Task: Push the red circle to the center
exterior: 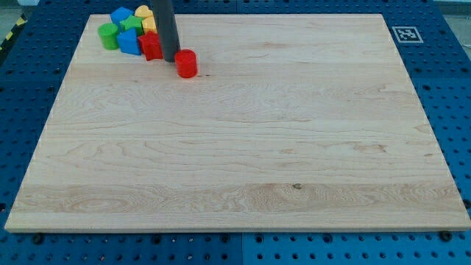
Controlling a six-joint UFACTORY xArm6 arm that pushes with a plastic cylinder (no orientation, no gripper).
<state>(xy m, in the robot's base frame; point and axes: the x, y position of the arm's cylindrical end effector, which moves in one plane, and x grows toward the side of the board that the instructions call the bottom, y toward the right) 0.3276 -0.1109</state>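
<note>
The red circle (186, 64), a short cylinder, stands on the wooden board (243, 147) near the view's top left, apart from the other blocks. My tip (170, 59) rests on the board just left of it, touching or nearly touching its left side. The rod rises out of the view's top. A second red block (151, 46) sits just left of the rod.
A cluster of blocks lies in the board's top left corner: a green cylinder (109, 34), a blue block (121, 15), another blue block (129, 42), a green block (132, 23) and yellow blocks (146, 18) partly hidden behind the rod. A marker tag (404, 34) sits at top right.
</note>
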